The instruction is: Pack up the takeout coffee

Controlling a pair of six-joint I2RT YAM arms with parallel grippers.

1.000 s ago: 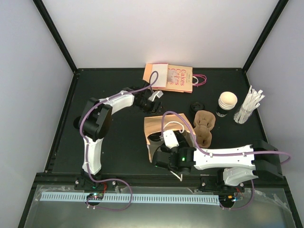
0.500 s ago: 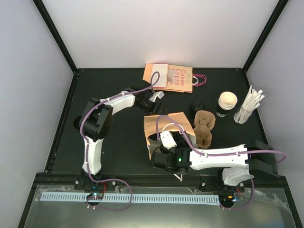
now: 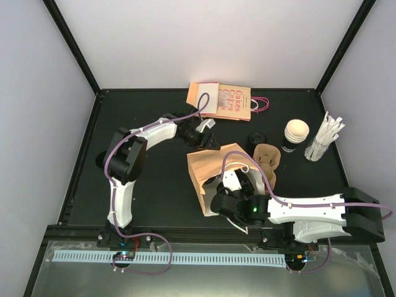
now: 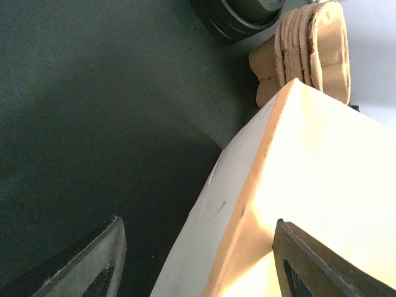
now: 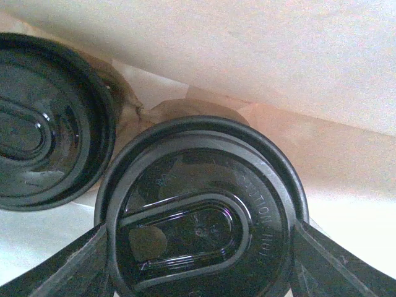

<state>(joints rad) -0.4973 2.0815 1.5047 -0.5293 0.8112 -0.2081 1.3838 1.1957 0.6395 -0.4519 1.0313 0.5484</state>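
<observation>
In the right wrist view a black lidded takeout coffee (image 5: pixel 198 229) sits between my right gripper's fingers (image 5: pixel 93 260), which press on both sides of its lid. My right gripper (image 5: pixel 199 228) is shut on it, deep inside the brown paper bag (image 3: pixel 216 162). A second lidded cup (image 5: pixel 43 124) stands to its left in the bag. My left gripper (image 4: pixel 198 223) is open, and the bag's upper edge (image 4: pixel 247 198) runs between its jaws without being clamped. In the top view it sits at the bag's far corner (image 3: pixel 208 141).
A stack of open black cups (image 3: pixel 296 132) with cream insides stands at the back right, with a loose black lid (image 3: pixel 255 138) nearby. A pulp carrier (image 3: pixel 268 156) lies next to the bag. White wrapped straws (image 3: pixel 325 139) stand at the far right. A flat printed bag (image 3: pixel 221 101) lies at the back.
The right arm has swung right and its wrist has pushed further into the bag. The bag has tilted slightly. My left gripper has stayed at the bag's far corner.
</observation>
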